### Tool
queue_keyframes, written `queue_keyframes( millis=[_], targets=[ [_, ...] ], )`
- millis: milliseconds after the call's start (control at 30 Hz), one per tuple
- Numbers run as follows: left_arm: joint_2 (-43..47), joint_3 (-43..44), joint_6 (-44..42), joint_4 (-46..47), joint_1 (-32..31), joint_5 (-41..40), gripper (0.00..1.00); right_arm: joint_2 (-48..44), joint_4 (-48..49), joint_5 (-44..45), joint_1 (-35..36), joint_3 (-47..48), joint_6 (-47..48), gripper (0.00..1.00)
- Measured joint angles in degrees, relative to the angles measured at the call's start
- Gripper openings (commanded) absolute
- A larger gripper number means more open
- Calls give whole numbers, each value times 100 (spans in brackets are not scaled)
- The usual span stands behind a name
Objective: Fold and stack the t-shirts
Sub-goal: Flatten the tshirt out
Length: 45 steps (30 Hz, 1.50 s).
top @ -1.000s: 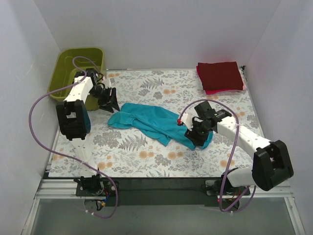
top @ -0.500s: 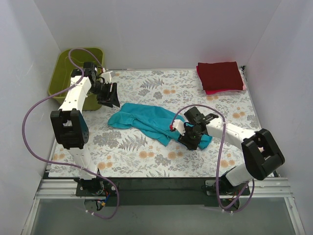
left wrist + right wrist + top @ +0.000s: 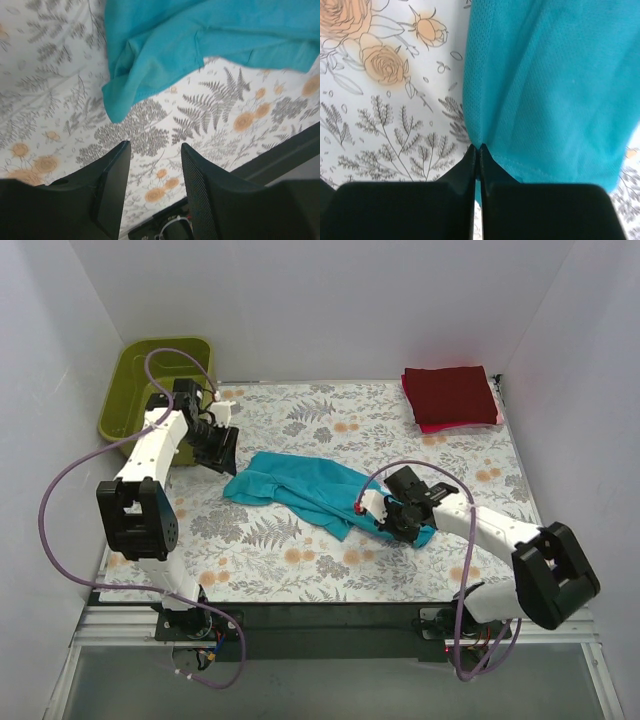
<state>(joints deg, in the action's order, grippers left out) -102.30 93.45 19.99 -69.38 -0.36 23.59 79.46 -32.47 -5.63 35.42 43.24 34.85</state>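
Right of desk (image 3: 300, 570) centre, pinching teal shirt (image 3: 300, 485) with right claw (image 3: 398, 524), left claw (image 3: 224, 452) open by its left end; spreading step, calling for a grasp there next.

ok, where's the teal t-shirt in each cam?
Top external: teal t-shirt crumpled, centre of frame.
Left wrist: top of frame, beyond the open left end effector.
Right wrist: right half, hem pinched by the right end effector.
Shared landmark: floral table cover under it everywhere.
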Motion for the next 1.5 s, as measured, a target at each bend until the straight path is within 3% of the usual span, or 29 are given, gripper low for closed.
queue_keyframes(
  millis=[233, 600, 1000, 1200, 1300, 1433, 1500],
  targets=[
    [393, -1185, -317, 205, -365, -643, 47, -1130, -472, 223, -511, -9, 400, 1],
    [492, -1969, -319, 636, -774, -957, 50, -1266, -861, 291, -1272, -9, 852, 1],
    [627, -2734, -667, 476, -848, -339, 50, -1373, -994, 286, -1362, -13, 916, 1],
    [713, -3244, -472, 846, -874, -319, 48, -1462, -1043, 269, -1362, -94, 916, 1],
    [713, -3449, -356, 1108, -876, -319, 45, -1467, -1082, 267, -1362, -96, 914, 1],
    [713, -3591, -142, 1423, -876, -280, 32, -1550, -1095, 267, -1362, -96, 909, 1],
    [715, -3589, -37, 1580, -876, -234, 18, -1609, -1099, 267, -1362, -98, 909, 1]
  ],
)
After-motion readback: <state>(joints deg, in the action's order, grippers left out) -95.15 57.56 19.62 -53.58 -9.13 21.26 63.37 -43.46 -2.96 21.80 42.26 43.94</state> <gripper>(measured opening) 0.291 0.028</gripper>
